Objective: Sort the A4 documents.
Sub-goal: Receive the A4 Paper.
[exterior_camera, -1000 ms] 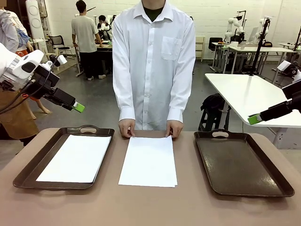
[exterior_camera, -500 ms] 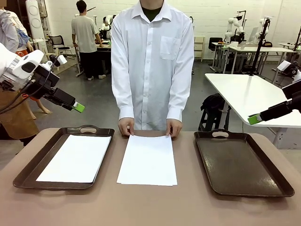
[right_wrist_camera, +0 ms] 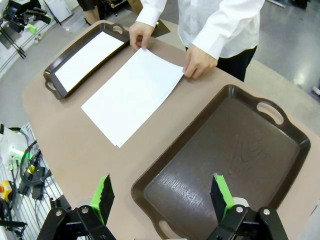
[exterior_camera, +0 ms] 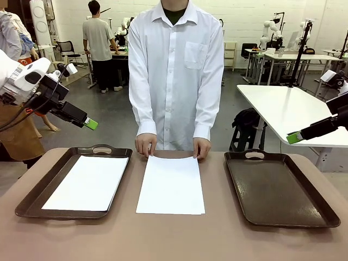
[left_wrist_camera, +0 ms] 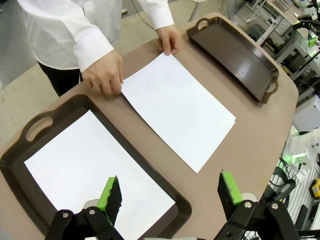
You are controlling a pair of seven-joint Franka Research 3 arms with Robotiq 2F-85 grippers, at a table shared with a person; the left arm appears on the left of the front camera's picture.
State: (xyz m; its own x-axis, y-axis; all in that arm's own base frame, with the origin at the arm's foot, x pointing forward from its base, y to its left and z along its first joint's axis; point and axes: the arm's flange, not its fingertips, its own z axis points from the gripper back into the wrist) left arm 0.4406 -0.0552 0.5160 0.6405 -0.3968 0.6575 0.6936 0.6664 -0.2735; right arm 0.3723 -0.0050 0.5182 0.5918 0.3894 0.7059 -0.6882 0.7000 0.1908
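Both arms are up and clear of the work, so I'm reading the layout. My left tool [left_wrist_camera: 170, 192] hangs over the near end of the left dark brown handled plastic tray [exterior_camera: 32, 190], its green-padded fingers spread wide with nothing between them. My right tool [right_wrist_camera: 161, 196] is just as wide and bare, hovering above the right dark brown handled plastic tray [right_wrist_camera: 240, 150], which holds nothing. One plain white A4 paper sheet [exterior_camera: 87, 182] lies flat inside the left tray. The rest, a neat stack of plain white A4 paper sheets [exterior_camera: 171, 185], sits on the beige-brown tabletop [exterior_camera: 174, 239] between the two trays; I can't tell how many are in it. Across from me the person in the white shirt has one hand [exterior_camera: 145, 145] at one far corner of the stack and the other hand [exterior_camera: 202, 147] at the opposite far corner, fingertips touching the paper.

My read: the sort is barely begun, and the step in hand is taking the next sheet off the middle stack. The person is lifting the top sheet by its far corners, while both my tools stay up and still. Which tray it belongs in I can't judge, as the sheets look blank
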